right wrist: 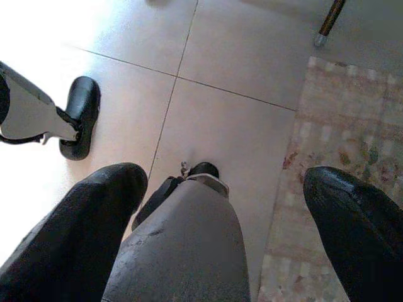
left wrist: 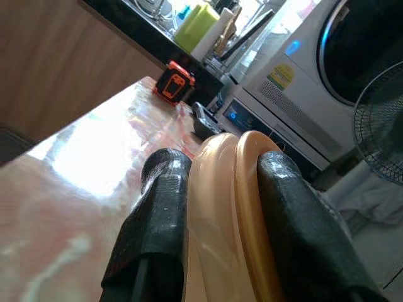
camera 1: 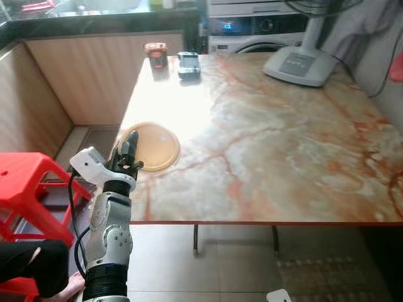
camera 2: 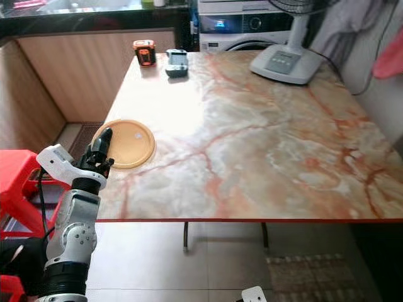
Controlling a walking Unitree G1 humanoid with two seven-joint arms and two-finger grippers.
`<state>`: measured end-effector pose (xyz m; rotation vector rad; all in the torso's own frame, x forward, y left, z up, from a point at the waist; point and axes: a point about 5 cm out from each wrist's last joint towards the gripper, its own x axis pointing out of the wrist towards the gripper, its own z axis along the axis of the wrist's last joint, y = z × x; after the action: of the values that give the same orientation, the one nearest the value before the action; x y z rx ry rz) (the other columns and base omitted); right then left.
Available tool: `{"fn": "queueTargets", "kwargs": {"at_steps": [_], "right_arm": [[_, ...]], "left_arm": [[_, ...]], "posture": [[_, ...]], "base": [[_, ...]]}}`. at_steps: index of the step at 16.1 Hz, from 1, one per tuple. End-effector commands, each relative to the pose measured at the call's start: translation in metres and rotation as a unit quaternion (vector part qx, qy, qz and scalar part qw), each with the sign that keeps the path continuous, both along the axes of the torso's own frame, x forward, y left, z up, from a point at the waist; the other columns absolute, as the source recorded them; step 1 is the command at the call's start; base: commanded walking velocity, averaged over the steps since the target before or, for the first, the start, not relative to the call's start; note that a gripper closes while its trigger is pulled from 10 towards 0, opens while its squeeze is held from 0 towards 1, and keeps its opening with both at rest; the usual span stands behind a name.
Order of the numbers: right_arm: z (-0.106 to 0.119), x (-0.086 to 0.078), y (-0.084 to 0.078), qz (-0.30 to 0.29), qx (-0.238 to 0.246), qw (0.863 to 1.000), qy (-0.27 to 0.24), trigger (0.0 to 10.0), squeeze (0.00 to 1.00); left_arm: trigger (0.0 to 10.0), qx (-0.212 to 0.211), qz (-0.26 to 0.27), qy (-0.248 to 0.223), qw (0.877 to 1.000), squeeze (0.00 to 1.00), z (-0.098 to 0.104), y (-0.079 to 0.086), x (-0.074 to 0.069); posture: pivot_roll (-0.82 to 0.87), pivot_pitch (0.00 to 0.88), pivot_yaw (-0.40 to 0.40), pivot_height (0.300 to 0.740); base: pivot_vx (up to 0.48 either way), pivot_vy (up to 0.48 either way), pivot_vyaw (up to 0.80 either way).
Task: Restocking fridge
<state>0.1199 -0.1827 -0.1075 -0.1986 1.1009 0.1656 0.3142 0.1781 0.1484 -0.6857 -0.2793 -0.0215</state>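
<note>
Nearest, the left gripper (camera 1: 129, 151) reaches over the near-left corner of the marble-patterned bench (camera 1: 264, 145), and its jaws are closed narrowly on the rim of a round tan plate (camera 1: 154, 146); in the left wrist view the plate's edge (left wrist: 236, 207) stands between the two black fingers (left wrist: 157, 220), both of them pressing against it. Most of the plate is held up above the bench just beyond the jaws. To the left of the jaws and lower down stands a red plastic stool (camera 1: 28, 189), and a person's foot (camera 1: 66, 288) shows on the floor by the arm's base. The right gripper (right wrist: 233, 233) hangs low over the tiled floor (right wrist: 233, 119) with its jaws spread wide; a patterned rug (right wrist: 327, 151) lies on the floor beneath it. Far beyond the left jaws, at the back edge of the bench, sit a small orange and black device (camera 1: 156, 54) and, just beside it, a grey device (camera 1: 188, 65). Off to the right of those stands the white base of a fan (camera 1: 299, 63), and behind the bench a white washing machine (camera 1: 252, 31)
</note>
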Motion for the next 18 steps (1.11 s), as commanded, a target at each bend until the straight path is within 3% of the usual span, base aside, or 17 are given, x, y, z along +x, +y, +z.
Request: {"fn": "queueTargets", "kwargs": {"at_steps": [1, 11, 18], "right_arm": [[-0.0037, -0.0111, 0.0017, -0.005, 0.003, 1.0, 0.021, 10.0, 0.0], [-0.0035, -0.0109, -0.0003, -0.008, 0.001, 1.0, 0.021, 10.0, 0.0], [-0.0037, -0.0118, -0.0007, -0.007, 0.004, 1.0, 0.024, 10.0, 0.0]], "left_arm": [[10.0, 0.008, 0.001, -0.005, 1.0, 0.0, 0.0048, 0.0014, -0.0018], [10.0, -0.002, 0.0, 0.001, 1.0, 0.0, 0.0023, 0.0007, -0.0025], [10.0, -0.008, -0.001, 0.001, 1.0, 0.0, 0.0013, 0.0005, -0.0031]], "posture": [[0.04, 0.068, 0.052, 0.74], [0.04, 0.064, 0.043, 0.74], [0.04, 0.064, 0.04, 0.74]], "base": [[0.0, 0.244, 0.0], [0.0, 0.12, 0.0], [0.0, 0.29, 0.0]]}}
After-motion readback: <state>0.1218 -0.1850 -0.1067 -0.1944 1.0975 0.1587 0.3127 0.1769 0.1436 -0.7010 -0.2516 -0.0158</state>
